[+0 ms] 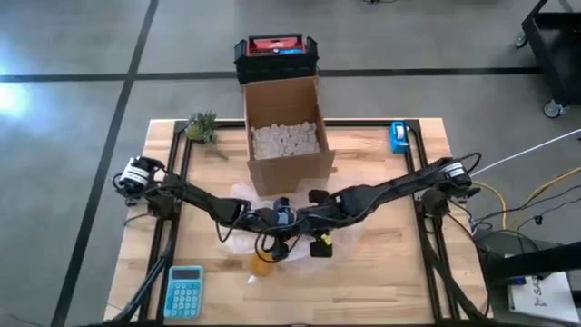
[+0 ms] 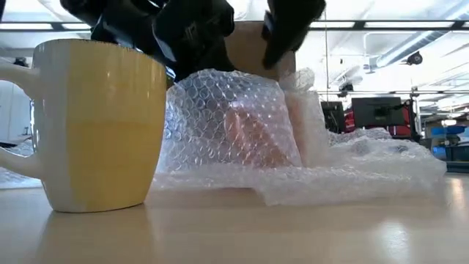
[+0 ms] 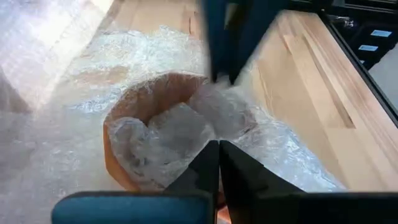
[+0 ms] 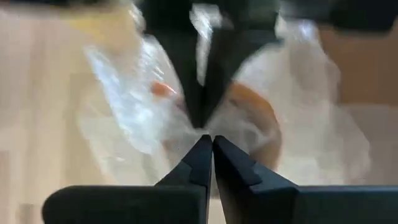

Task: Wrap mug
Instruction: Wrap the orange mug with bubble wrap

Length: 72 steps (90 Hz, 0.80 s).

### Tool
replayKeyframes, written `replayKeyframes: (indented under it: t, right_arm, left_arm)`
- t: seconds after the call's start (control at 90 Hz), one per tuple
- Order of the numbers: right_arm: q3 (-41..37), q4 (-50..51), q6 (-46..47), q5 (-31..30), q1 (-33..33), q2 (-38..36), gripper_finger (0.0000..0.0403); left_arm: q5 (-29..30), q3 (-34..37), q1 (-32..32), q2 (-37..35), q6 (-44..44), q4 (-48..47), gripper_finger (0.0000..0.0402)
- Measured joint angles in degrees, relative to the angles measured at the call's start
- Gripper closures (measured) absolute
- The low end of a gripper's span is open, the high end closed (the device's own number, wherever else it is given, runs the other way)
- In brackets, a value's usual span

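Your two arms meet right in front of the cardboard box point(image 1: 283, 127), which sits open with white packing filler inside. The task's thing, an orange mug point(image 3: 146, 118), stands just in front of that box on a sheet of bubble wrap point(image 2: 352, 172), with wrap folded up around its sides and stuffed down into its mouth. Your left gripper point(image 3: 217, 149) is over the mug's rim, fingers pinched together on the wad of wrap tucked inside. Your right gripper point(image 4: 207, 140) comes in from the other side of the mug, fingers pressed narrow with bubble wrap at the tips; whether it truly has a hold there, you cannot tell. A second mug, a yellow one point(image 2: 99, 125), stands unwrapped farther out from the box, past the wrapped one. A blue calculator point(image 1: 184, 292) lies well away from the box, at the table's point(image 1: 381, 282) front edge on your left arm's side.
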State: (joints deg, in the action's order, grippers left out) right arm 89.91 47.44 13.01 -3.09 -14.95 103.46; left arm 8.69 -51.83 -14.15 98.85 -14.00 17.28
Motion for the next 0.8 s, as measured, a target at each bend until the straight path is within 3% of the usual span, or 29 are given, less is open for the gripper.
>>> replayKeyframes:
  t: [0.133, 0.489, 0.8]
  right_arm:
    - [-2.37, -6.34, -0.95, 0.63, -0.09, 2.10, 0.0401]
    - [-6.40, -5.41, -0.64, -0.07, 0.43, 7.98, 0.0401]
    - [-4.38, -3.15, -1.14, -0.36, 1.02, 7.39, 0.0401]
  left_arm:
    - [-0.02, 0.00, 0.00, -0.02, -0.02, 0.10, 0.0402]
    - [0.33, 0.08, -0.37, -5.85, -1.28, -3.09, 0.0402]
    - [1.38, -0.11, -0.42, -17.84, -0.68, -23.47, 0.0402]
